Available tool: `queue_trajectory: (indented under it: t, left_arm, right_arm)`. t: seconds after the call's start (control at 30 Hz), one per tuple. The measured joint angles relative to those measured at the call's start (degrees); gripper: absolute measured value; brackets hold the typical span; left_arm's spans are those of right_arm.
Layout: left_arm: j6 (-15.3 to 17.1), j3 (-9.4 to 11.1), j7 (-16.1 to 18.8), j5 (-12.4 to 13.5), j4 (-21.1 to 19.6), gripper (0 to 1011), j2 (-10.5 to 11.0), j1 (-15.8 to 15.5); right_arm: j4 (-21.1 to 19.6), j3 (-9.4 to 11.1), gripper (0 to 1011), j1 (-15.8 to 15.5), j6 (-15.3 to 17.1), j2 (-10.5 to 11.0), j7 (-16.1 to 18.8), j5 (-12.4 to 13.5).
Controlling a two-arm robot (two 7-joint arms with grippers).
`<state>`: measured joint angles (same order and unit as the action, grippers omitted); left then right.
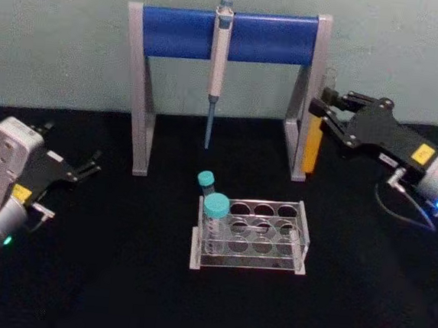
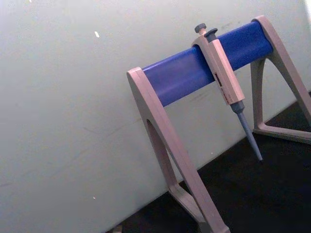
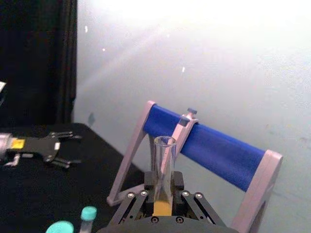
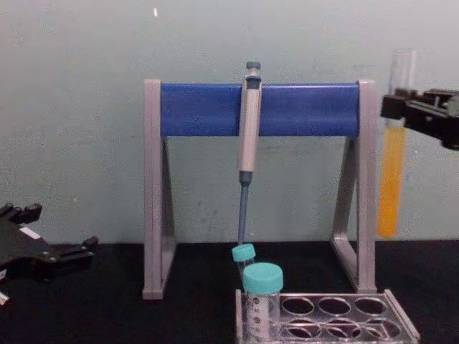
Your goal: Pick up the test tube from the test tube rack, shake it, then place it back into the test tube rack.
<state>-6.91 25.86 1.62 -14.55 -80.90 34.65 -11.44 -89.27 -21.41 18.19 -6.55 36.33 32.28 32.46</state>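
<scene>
Test tube, long clear glass holding orange-yellow liquid (image 4: 389, 179): upright, aloft beside grey-and-blue pipette stand (image 4: 153, 186).
Right hand (image 4: 393, 107): clamped near its top.
Left hand (image 3: 72, 149): spread open, empty.
Clear plastic rack (image 1: 302, 236): cut off in chest view.

test tube (image 4: 388, 193): clear, glossy glass
test tube rack (image 1: 248, 265): clear, glossy plastic
table (image 1: 117, 278): matt cloth
stand bar (image 1: 177, 31): smooth plastic

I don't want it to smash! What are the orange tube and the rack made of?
Tube, held up by the right gripper beside the stand: looks like glass, clear, shiny and thin-walled, though clear plastic can't be ruled out. Rack: probably clear hard plastic, glossy, with flat see-through plates. Left gripper idles far left.
</scene>
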Motion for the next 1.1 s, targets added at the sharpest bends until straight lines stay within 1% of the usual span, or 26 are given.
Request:
queue_trajectory:
  t: [0.03,0.07,0.23,0.33,0.47,0.5,0.57,0.6,0.63,0.7,0.73,0.8,0.93,0.97,1.03,1.1]
  left_arm:
    - [0.00,0.00,0.00,0.00,0.00,1001,0.00,0.00]
    - [0.00,0.00,0.00,0.00,0.00,1001,0.00,0.00]
    - [0.00,0.00,0.00,0.00,0.00,1002,0.00,0.00]
    - [0.00,0.00,0.00,0.00,0.00,1001,0.00,0.00]
    - [0.00,0.00,0.00,0.00,0.00,1001,0.00,0.00]
    - [0.00,0.00,0.00,0.00,0.00,1001,0.00,0.00]
    - [0.00,0.00,0.00,0.00,0.00,1001,0.00,0.00]
    - [0.00,0.00,0.00,0.00,0.00,1002,0.00,0.00]
    - [0.00,0.00,0.00,0.00,0.00,1001,0.00,0.00]
    - [0.00,0.00,0.00,0.00,0.00,1001,0.00,0.00]
    - [0.00,0.00,0.00,0.00,0.00,1001,0.00,0.01]
    - [0.00,0.00,0.00,0.00,0.00,1001,0.00,0.00]
    - [0.00,0.00,0.00,0.00,0.00,1001,0.00,0.00]
    - [0.00,0.00,0.00,0.00,0.00,1001,0.00,0.00]
    - [0.00,0.00,0.00,0.00,0.00,1001,0.00,0.01]
    - [0.00,0.00,0.00,0.00,0.00,1002,0.00,0.01]
  right_arm:
    - [0.14,-0.10,221,0.16,-0.07,-0.48,-0.39,-0.36]
    - [0.39,-0.34,221,0.46,-0.17,-1.46,-0.90,-0.95]
    - [0.72,-0.62,221,0.93,-0.14,-3.55,-0.92,-1.25]
    - [0.72,-0.66,221,0.96,0.10,-4.50,0.45,-0.24]
    - [0.50,-0.74,221,0.86,0.92,-4.79,3.27,2.02]
    - [0.36,-0.79,221,0.83,1.49,-4.53,4.58,3.13]
    - [0.18,-0.85,221,0.79,2.07,-4.01,6.03,4.28]
    - [-0.04,-0.94,221,0.72,2.66,-3.26,7.41,5.37]
    - [-0.04,-0.94,221,0.72,2.66,-3.26,7.41,5.37]
    - [-0.54,-1.16,221,0.41,3.10,-1.24,9.75,6.50]
    - [-0.54,-1.16,221,0.41,3.10,-1.24,9.75,6.50]
    - [-0.92,-1.21,221,-0.18,2.68,0.77,11.08,6.72]
    - [-1.06,-0.99,221,-0.92,1.49,2.47,11.30,6.24]
    - [-0.84,-0.64,221,-1.30,0.67,3.07,10.94,5.77]
    - [-0.66,-0.51,221,-1.38,0.42,3.14,10.66,5.59]
    - [-0.06,-0.12,221,-1.50,-0.25,3.02,9.67,5.11]
